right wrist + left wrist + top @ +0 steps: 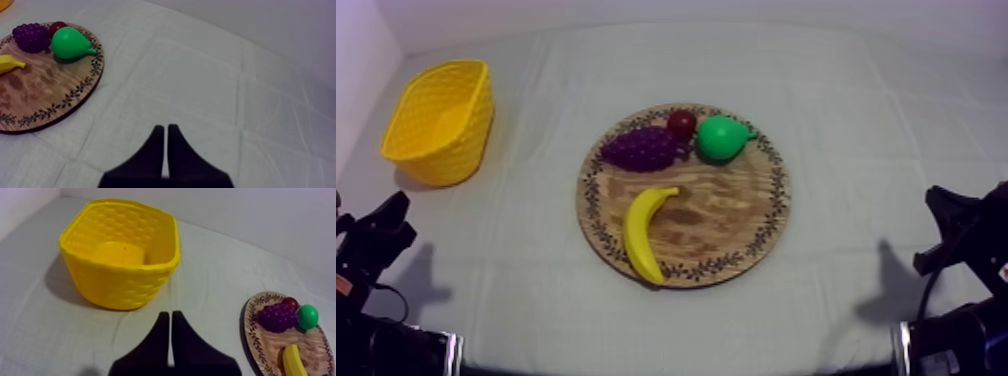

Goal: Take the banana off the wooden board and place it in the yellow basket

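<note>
While both of our arms sit low at the near edge of the table (856,130), one at each side, the yellow basket (454,152) stands upright at the far left of the grey-white cloth, its mouth open to the ceiling. Our left gripper (170,315) is clenched on nothing, its two black fingers lying together as a narrow wedge. It hangs over bare cloth with the basket ahead of its tip and the board off to its right.

Moving rightward, the round wooden board (736,215) with the patterned rim lies flat in the middle of the table, well apart from the basket. The banana (644,233) rests on the near left part of the board, curved, with one end close to the near rim and the other end towards the board's middle. It is apart from the other fruit. At the far side of the board the bunch of grapes (641,149) lies to the left. The small red fruit (682,123) sits just behind it, and the green pear (719,138) comes next, stem towards the right rim. These three crowd close together.

Farther right, our right gripper (165,129) is likewise clenched empty, a closed wedge over bare cloth beside the board's right edge, apart from it.
</note>
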Tool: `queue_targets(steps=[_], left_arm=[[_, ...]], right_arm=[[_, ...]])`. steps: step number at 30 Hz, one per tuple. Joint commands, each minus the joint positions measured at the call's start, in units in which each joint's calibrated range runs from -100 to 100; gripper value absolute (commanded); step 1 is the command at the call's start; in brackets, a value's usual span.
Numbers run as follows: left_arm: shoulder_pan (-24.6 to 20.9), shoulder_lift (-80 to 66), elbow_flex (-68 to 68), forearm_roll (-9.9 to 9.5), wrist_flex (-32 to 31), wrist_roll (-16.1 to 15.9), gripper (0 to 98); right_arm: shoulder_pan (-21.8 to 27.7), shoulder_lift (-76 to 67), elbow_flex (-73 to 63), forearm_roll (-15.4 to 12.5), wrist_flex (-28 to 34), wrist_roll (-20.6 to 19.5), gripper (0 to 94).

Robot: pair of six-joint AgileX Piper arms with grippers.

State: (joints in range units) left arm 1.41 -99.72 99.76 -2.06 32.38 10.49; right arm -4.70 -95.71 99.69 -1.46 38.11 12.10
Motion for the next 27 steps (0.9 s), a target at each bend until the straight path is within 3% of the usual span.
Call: queue_targets(steps=[1,18,23,27], left_arm=[[1.31,-0.28,-1.1,-0.11,4.41,-10.42,0.1],[1.31,-0.28,-1.2,-0.04,4.83,-10.66,0.1],[2.37,2.42,-3.17,-0.98,3.18,-8.4,0.1],[3.77,8.7,-15.52,-1.33,10.0,-4.88,0.1]], right_arm=[[0.03,-0.04,-0.03,-0.03,0.04,-0.01,0.5],[0.03,-0.04,-0.03,-0.03,0.04,-0.01,0.5],[0.03,-0.04,-0.03,-0.03,0.04,-0.01,0.5],[0.03,-0.04,-0.03,-0.03,0.04,-0.01,0.5]])
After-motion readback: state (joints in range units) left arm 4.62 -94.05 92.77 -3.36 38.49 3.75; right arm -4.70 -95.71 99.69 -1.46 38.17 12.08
